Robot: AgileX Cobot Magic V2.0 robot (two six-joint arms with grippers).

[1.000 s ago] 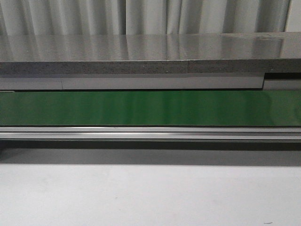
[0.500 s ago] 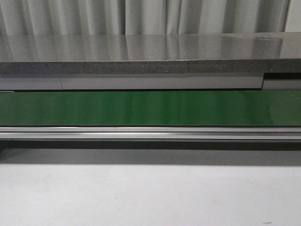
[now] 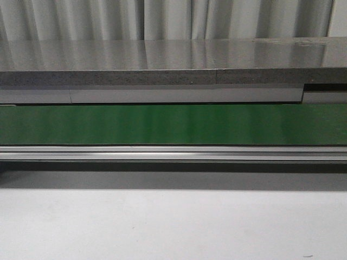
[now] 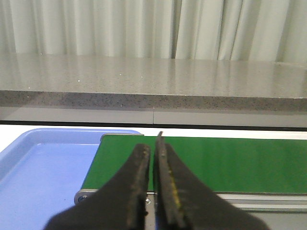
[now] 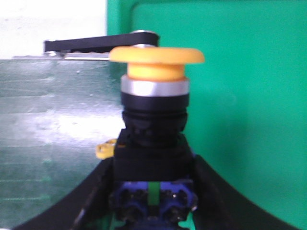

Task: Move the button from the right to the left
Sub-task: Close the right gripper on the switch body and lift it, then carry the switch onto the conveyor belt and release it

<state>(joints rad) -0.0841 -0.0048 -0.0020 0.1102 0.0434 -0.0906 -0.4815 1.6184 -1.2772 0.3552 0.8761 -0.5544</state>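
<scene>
The button (image 5: 153, 120) fills the right wrist view: a round orange-yellow cap, a silver ring, a black blocky body and a blue base with a green mark. My right gripper (image 5: 152, 196) is shut on its body, one black finger on each side, over a bright green surface. My left gripper (image 4: 152, 158) is shut and empty, hanging above the near end of the green conveyor belt (image 4: 230, 160). Neither gripper nor the button shows in the front view.
A blue tray (image 4: 38, 177) lies beside the belt's end in the left wrist view. The belt (image 3: 173, 124) runs across the front view behind an aluminium rail (image 3: 173, 153), with a grey stone counter (image 3: 162, 59) and curtains behind. A dark green belt surface (image 5: 48, 143) lies beside the button.
</scene>
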